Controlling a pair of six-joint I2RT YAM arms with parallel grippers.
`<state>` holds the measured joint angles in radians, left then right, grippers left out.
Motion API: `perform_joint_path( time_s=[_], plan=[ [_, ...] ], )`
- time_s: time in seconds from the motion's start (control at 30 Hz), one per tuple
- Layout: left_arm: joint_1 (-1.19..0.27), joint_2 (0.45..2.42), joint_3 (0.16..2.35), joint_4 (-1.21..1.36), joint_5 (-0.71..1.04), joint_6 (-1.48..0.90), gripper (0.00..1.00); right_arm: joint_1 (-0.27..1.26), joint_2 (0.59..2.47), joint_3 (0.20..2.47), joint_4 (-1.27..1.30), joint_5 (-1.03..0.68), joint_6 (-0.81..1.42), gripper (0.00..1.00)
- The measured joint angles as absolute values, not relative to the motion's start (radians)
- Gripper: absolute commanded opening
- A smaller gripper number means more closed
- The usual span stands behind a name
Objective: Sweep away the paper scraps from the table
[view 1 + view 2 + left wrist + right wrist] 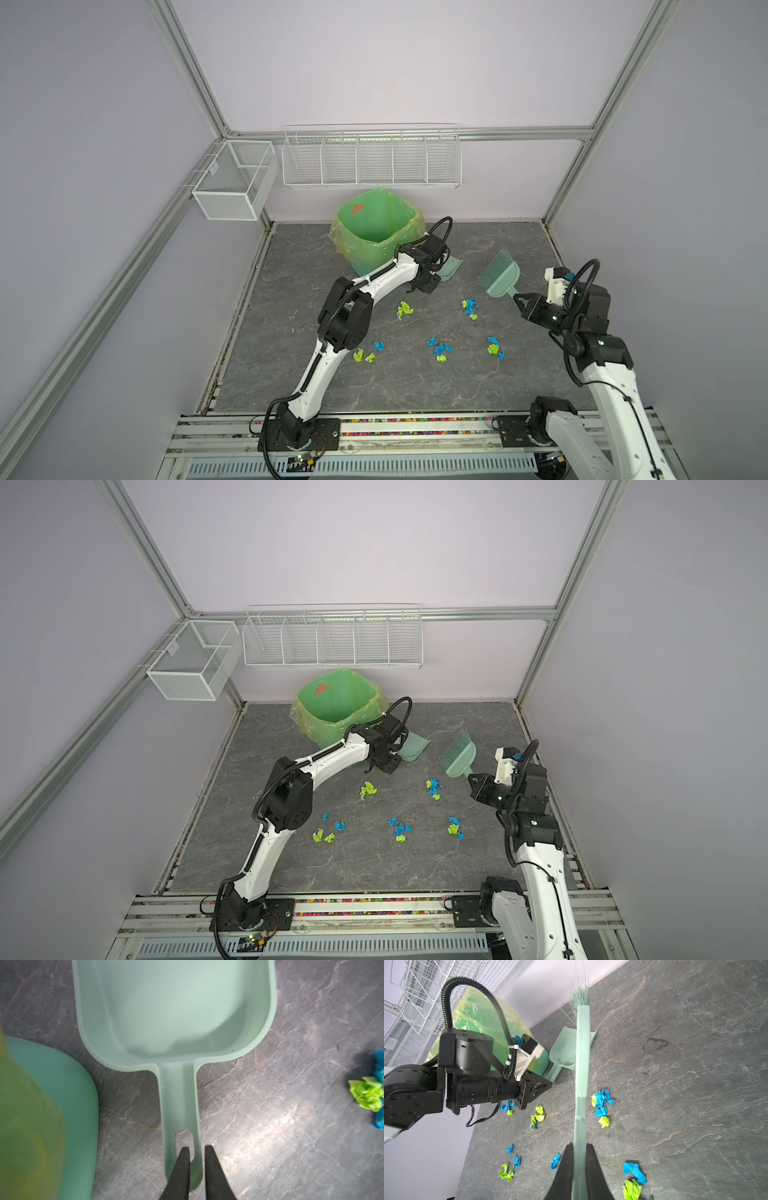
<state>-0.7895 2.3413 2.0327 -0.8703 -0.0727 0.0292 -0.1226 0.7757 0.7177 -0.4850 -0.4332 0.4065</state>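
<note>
Paper scraps: blue and lime-green wads, lying in loose clusters across the middle of the grey worktop, between the two arms. Dustpan: pale green, flat on the worktop just beside the lined bin. Left hand: fingers a narrow gap apart at the end of the dustpan handle; whether they pinch it cannot be told. Right hand: pinching the handle of the brush, bristles at the far end.
</note>
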Motion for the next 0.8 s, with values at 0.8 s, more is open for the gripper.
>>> perform_joint_path(
  time_s=[0.8],
  plan=[
    [-0.788,2.341,2.009,-0.862,-0.105,0.019,0.00,-0.123,0.775,0.718,-0.485,-0.433,0.406,0.07]
  ],
)
